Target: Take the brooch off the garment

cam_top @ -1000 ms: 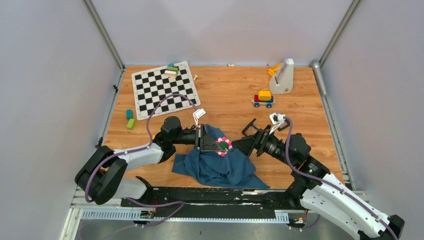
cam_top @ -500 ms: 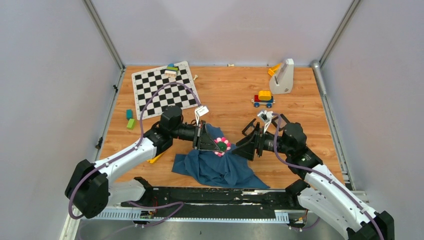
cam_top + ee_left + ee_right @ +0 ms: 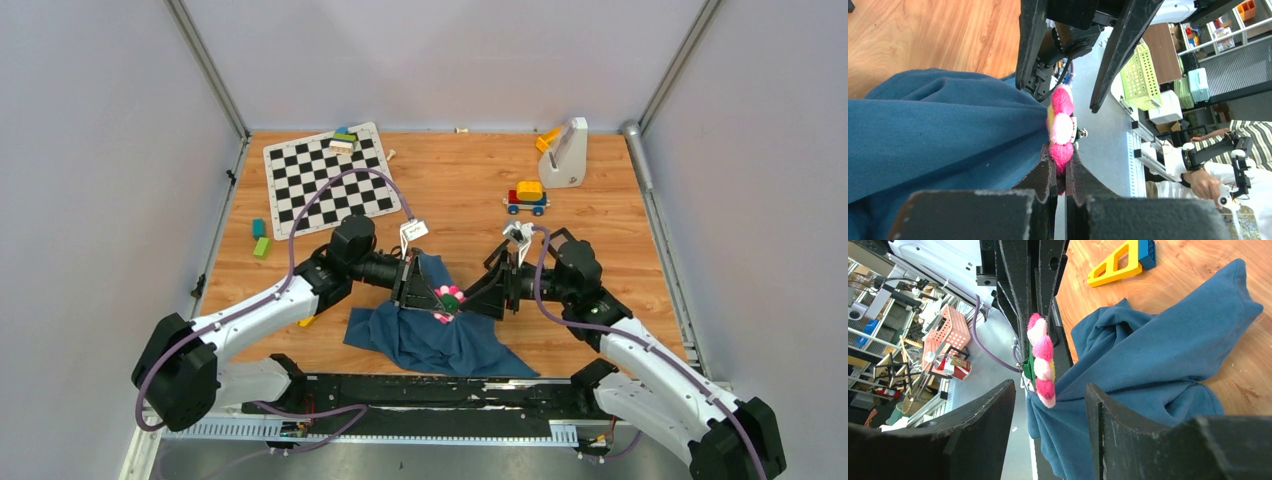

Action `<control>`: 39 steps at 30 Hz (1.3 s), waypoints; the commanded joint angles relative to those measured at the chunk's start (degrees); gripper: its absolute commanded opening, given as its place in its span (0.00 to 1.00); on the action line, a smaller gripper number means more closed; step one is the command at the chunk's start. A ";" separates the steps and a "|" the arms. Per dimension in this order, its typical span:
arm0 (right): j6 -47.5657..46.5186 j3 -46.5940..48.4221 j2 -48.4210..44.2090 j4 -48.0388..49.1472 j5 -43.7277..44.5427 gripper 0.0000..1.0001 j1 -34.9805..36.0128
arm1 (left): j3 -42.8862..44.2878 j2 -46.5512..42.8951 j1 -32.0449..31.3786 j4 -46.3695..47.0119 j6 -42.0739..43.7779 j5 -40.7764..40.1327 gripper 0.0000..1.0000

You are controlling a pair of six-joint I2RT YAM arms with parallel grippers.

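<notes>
Bench (image 3: 450, 190) is a wood top, and the garment (image 3: 440, 340) sits at lower ctr of the overhead frame. It's teal and rumpled, mostly slumped on the boards, w/ one part drawn up into a peak btwn the two arms.

Left end effector (image 3: 1059, 159) comes in from the left of that peak. Its fingers are pinched nearly together at bottom ctr of its own wrist cam, nipping the lowest petal of the brooch (image 3: 1042, 357). Prob a bit of cloth is caught w/ it, but I can't separate the two.

Right end effector (image 3: 1050, 386) comes in from the right, part open w/ a finger either side of the brooch. It's touching neither petals nor cloth as far as I can see.

Brooch shows edge-on in both wrist cams, pink & white petals, its back facing away from the garment at the peak.

My read on progress:
- Nothing is off yet, the brooch is still on the cloth.
- Set-up looks approx done: one side holding, the other lined up.
- Left to do: right side closes on something, the two pull apart, and the brooch comes free & clear of the garment
</notes>
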 commanded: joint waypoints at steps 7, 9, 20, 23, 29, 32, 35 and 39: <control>-3.92 2.20 1.69 1.03 -3.11 0.53 1.69 | 3.72 2.17 -1.00 1.80 1.58 1.50 0.00; -3.58 1.25 1.52 1.50 -3.50 0.54 1.69 | 3.74 1.99 -1.00 1.59 1.96 1.18 0.00; -0.26 -1.61 2.08 6.01 -2.71 0.46 3.41 | 3.90 1.84 -1.41 1.12 1.98 0.96 0.00; -0.01 -1.34 2.72 6.18 -2.24 0.42 3.83 | 3.87 1.71 -1.60 1.43 1.67 0.58 0.00; 0.78 -1.47 3.24 6.67 -1.20 0.32 4.22 | 3.66 1.88 -1.95 1.88 1.45 0.28 0.00; 0.89 -1.57 3.44 6.63 -0.87 0.28 4.48 | 3.65 1.76 -2.04 1.90 1.31 0.17 0.00; 1.20 -1.64 3.68 6.71 -0.20 0.26 4.66 | 3.65 1.55 -2.20 1.95 1.17 0.05 0.00; 1.41 -1.59 4.26 6.56 0.78 0.24 4.92 | 3.65 1.41 -2.46 2.00 0.99 -0.16 0.00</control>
